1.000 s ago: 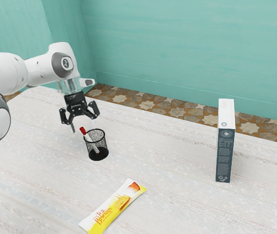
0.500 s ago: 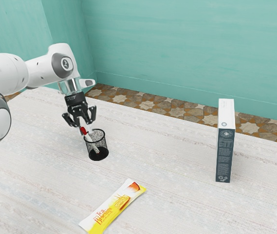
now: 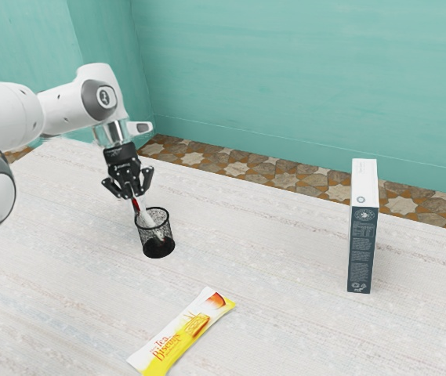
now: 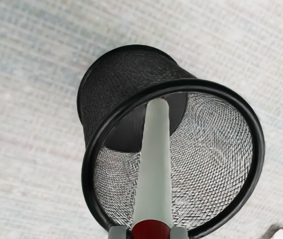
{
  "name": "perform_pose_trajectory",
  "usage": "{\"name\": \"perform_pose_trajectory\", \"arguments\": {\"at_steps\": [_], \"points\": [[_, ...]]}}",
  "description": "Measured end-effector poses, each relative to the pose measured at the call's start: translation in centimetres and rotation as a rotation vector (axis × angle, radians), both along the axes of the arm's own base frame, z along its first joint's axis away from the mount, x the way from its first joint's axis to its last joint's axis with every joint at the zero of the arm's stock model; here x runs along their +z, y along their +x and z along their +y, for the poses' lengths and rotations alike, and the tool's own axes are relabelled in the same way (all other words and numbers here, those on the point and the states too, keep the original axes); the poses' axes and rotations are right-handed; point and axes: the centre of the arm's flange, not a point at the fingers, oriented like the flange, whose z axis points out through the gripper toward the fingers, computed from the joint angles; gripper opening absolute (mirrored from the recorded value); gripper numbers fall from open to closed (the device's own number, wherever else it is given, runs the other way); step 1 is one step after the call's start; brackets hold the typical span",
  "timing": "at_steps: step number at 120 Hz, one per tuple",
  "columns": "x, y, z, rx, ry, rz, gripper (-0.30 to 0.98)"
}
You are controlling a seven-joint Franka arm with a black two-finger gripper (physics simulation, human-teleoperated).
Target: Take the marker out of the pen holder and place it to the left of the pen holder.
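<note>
Teal wall (image 3: 301, 78) beyond fingers (image 3: 135, 195); wrist view: marker (image 4: 154, 164) gripped.

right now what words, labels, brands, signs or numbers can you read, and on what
"Tea Biscuits": yellow-and-white packet
Box: print and symbols, too small to read
Gripper: pale marking, too small to read
Arm: round emblem, too small to make out
Marker, pen holder: no visible text

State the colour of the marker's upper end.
The marker's upper end is dark red; the wrist view shows it best.
</note>
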Motion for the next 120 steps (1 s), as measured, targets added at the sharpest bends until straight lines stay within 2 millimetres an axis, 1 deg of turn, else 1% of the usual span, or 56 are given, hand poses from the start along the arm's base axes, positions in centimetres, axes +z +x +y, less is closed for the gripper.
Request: {"name": "perform_pose_trajectory", "arguments": {"at_steps": [4,12,31,38,45,48,55,62,68,72,81,87,93,102,109,114,120], "points": [[1.2,0.2,-0.1,-0.004,0.003,-0.016,-0.08],[4.3,-0.1,-0.1,-0.018,0.016,-0.043,-0.09],[11.9,-2.5,0.6,-0.056,0.084,-0.066,-0.09],[13.6,-3.2,1.3,-0.067,0.119,-0.046,-0.09],[13.9,-4.0,1.8,-0.082,0.152,0.007,-0.09],[13.6,-4.2,2.1,-0.089,0.167,0.036,-0.09],[11.5,-4.7,2.7,-0.106,0.202,0.139,-0.09],[10.3,-5.6,3.2,-0.122,0.243,0.243,-0.09],[8.6,-6.2,3.6,-0.134,0.267,0.345,-0.09],[7.0,-6.6,3.8,-0.139,0.272,0.416,-0.08],[2.4,-7.1,4.2,-0.150,0.259,0.587,-0.08],[0.1,-7.2,4.1,-0.158,0.245,0.687,-0.08],[-1.2,-7.2,3.9,-0.161,0.236,0.770,-0.08],[-3.3,-8.0,4.2,-0.157,0.214,0.892,-0.08],[-5.6,-8.6,4.4,-0.158,0.190,0.980,-0.08],[-6.2,-8.3,4.4,-0.161,0.178,1.003,-0.08],[-6.8,-7.8,5.1,-0.158,0.152,1.016,-0.08]]}}
